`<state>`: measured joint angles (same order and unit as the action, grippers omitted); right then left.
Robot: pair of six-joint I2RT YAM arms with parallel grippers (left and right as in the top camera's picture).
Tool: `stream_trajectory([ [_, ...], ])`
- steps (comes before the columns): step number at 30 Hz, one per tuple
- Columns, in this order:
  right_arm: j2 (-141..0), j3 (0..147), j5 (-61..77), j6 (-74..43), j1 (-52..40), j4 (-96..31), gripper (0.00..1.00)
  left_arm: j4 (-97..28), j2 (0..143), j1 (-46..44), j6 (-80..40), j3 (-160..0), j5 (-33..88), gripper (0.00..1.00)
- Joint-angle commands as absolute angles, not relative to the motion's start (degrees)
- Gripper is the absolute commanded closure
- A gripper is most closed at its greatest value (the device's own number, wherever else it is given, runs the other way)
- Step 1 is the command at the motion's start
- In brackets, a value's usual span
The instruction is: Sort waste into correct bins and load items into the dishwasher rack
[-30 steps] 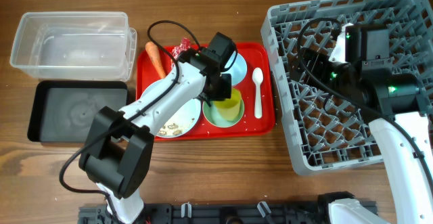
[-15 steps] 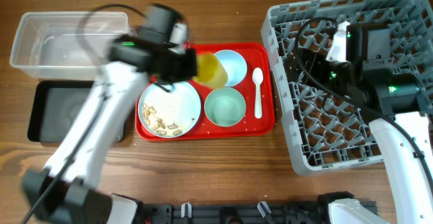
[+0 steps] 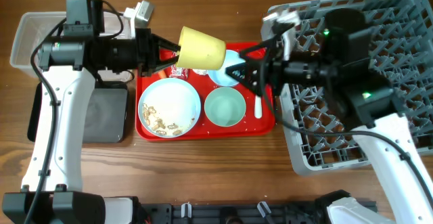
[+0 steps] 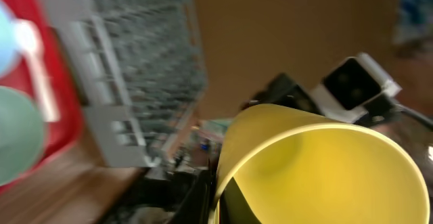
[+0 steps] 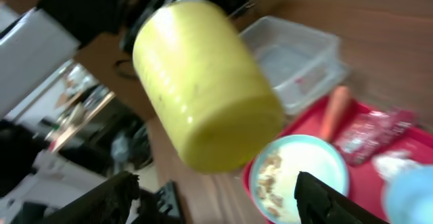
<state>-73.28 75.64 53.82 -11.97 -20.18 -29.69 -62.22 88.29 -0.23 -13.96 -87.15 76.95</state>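
Note:
My left gripper (image 3: 168,55) is shut on the small yellow cup (image 3: 201,48) and holds it on its side, raised over the back of the red tray (image 3: 203,130). The cup shows large in the left wrist view (image 4: 318,170) and the right wrist view (image 5: 203,88). My right gripper (image 3: 242,66) is open, points left at the cup's base and stands just short of it. The light blue plate (image 3: 169,107) with beige scraps and the light green bowl (image 3: 224,107) sit on the tray. The carrot (image 5: 335,112) and red wrapper (image 5: 375,136) lie at the tray's back.
The grey dishwasher rack (image 3: 399,116) fills the right side. The clear tub (image 3: 34,38) stands at the back left, with the black tray (image 3: 108,119) in front of it, both partly under my left arm. The white spoon (image 3: 258,106) and light blue bowl (image 3: 223,75) are partly hidden.
My left gripper lifted the yellow cup out of the green bowl and turned it sideways above the tray. My right gripper swung left from over the rack towards the cup.

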Motion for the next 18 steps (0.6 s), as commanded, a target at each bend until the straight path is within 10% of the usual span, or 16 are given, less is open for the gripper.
stream_trajectory([
  [1, -76.62, 76.6, 59.51, -9.87, -23.44, -27.16, 0.23, -62.46, 88.49, -1.1, -12.4, -87.22, 85.47, 0.96],
  [18, -78.76, 76.6, 64.55, -12.67, -23.59, -10.35, 0.13, -62.61, 88.51, -2.13, -12.38, -87.24, 83.92, 0.96],
])
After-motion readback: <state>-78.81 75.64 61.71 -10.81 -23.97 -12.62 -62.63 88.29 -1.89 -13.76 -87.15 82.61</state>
